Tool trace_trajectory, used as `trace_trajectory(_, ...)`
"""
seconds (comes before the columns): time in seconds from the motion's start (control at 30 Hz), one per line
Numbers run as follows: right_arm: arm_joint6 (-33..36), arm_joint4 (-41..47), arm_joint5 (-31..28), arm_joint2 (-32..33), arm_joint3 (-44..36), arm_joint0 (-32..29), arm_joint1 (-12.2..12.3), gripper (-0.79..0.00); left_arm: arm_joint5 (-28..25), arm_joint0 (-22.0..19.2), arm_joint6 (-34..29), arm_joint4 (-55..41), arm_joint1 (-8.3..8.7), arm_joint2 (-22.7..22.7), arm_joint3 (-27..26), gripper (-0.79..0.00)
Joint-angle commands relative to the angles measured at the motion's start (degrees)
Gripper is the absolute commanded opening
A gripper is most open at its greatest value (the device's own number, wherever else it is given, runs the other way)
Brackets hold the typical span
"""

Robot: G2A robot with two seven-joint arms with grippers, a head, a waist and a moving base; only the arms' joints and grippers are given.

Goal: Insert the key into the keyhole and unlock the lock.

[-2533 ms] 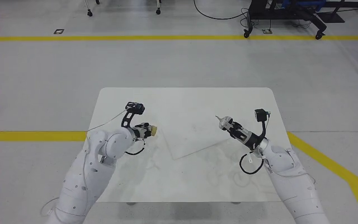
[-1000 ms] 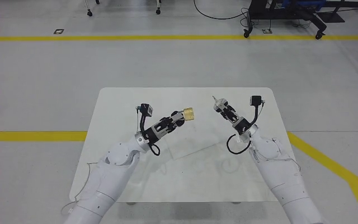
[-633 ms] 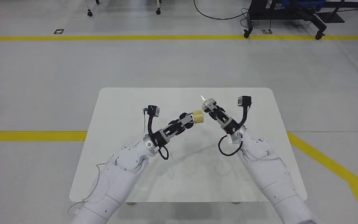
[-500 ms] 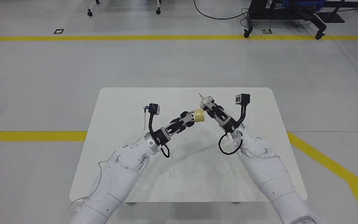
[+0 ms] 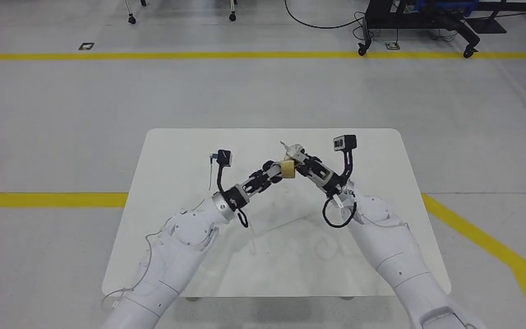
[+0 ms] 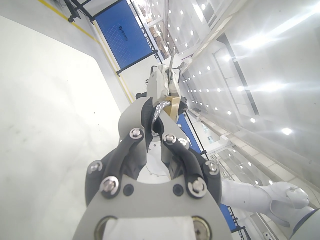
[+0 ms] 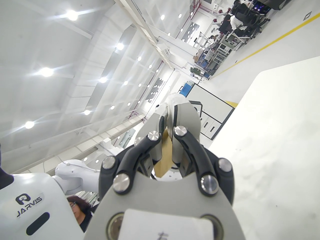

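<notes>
Both arms extended inward over the tabletop [image 5: 182, 156], their ends close together above its middle. The left tool [image 6: 155, 119] was clamped on the shackle of the lock [image 6: 173, 106]. Just beyond, the right tool [image 6: 165, 81] pinched the key [image 6: 172, 59], blade pointing away from the lock.

Over the table [image 5: 189, 164], a little toward 12 o'clock from its middle, the two grippers stood close together. The lock [image 5: 288, 169] sat in the left gripper [image 5: 276, 170], which lay at the lock's 8 o'clock. The shackle [image 6: 158, 109] was inside that gripper and the lock's body was beyond it. The right gripper [image 5: 293, 156] stretched in from 4 o'clock and ended just beside the lock at its 12 o'clock; whether the two touched could not be told. The key [image 5: 284, 145] sat in the right gripper and stuck out toward 11 o'clock, apart from the lock.
</notes>
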Motion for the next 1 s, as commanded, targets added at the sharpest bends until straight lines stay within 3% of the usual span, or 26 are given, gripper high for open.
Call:
trace_trajectory(0.0,0.8,0.15,0.1,-0.06,-0.01,0.1,-0.09,-0.785,0.03,-0.16,0.28,-0.04,-0.04,-0.23,0.33,-0.785)
trace_trajectory(0.43,4.67,-0.61,0.07,-0.67,-2.47,0.37,-0.75,-0.785,-1.19,-0.95,-1.92,-7.05,-0.85,-0.57,3.96,-0.785)
trace_trajectory(0.57,5.43,-0.45,0.22,-0.14,-2.76,0.29,-0.73,-0.785,-2.72,-0.78,-6.9,-16.74,-1.29,-1.1,5.88,-0.785)
trace_trajectory(0.7,6.15,1.38,-1.07,0.95,-4.11,-0.22,-0.65,-0.785,-2.99,-0.92,-15.72,-30.98,-2.06,-1.39,8.37,-0.785)
trace_trajectory(0.97,6.0,-0.44,-4.55,4.66,-6.59,-1.54,0.16,-0.785,-2.56,-5.64,-28.26,-43.18,-4.05,-0.22,17.69,-0.785)
